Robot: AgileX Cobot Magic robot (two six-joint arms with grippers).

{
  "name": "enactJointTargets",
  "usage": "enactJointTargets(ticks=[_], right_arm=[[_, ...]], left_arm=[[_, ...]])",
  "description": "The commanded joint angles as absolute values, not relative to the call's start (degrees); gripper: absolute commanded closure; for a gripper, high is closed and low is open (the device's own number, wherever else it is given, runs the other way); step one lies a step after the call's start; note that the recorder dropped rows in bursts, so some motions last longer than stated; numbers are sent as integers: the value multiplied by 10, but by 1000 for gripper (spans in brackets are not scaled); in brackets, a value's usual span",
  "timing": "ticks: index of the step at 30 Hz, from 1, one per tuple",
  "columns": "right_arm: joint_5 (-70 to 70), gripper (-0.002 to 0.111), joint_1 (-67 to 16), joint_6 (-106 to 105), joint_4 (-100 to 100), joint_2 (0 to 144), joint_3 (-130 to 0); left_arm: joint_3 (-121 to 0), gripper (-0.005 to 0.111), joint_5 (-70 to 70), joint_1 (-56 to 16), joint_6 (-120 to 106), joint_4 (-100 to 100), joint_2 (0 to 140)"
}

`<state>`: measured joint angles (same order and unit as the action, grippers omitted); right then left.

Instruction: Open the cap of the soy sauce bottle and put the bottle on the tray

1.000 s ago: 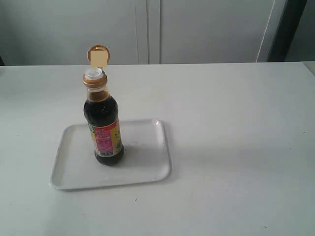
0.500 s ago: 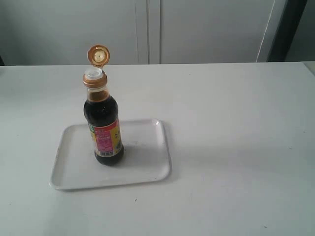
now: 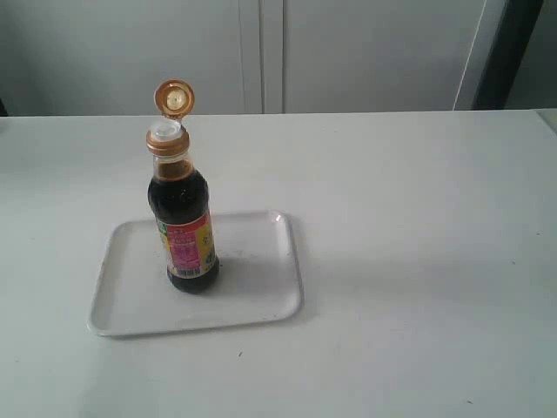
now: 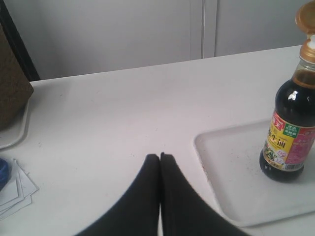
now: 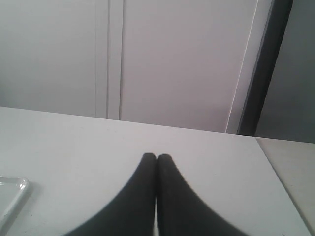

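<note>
the small clear glass soy sauce bottle (image 3: 184, 222) of dark liquid stands upright on the flat white rectangular plastic tray (image 3: 252, 300) at the left of the white surface (image 3: 418, 261), its copper-orange flip-top cap (image 3: 172, 109) hinged open. the left tool (image 4: 160, 156) is pinched together, empty, with the bottle well off to its right, long axis vertical. the right tool (image 5: 156, 157) is likewise closed on nothing and farther away, so the task looks done.

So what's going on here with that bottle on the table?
Nothing is being handled right now. The soy sauce bottle stands upright on the tray, toward its left part in the exterior view, with the cap flipped open and the white spout showing. Both arms are away from it: the left end effector and the right end effector are each shut and empty above the bare table. The job looks done.
</note>
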<state>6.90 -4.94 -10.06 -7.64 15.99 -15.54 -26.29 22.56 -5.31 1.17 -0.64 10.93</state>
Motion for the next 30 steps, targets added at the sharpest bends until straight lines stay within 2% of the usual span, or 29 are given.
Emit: enactJointTargets(ticks=[1,16,30], right_arm=[[63,108,-46,-103,-74,156,-153],[63,108,-46,-103,-74,156,-153],[63,108,-46,-103,-74,156,-153]], left_arm=[[-258,107,220,-51,13,0,105],[-156,107,115,-47,-5,13,84],[-50,107,99,-47,0,32,12]])
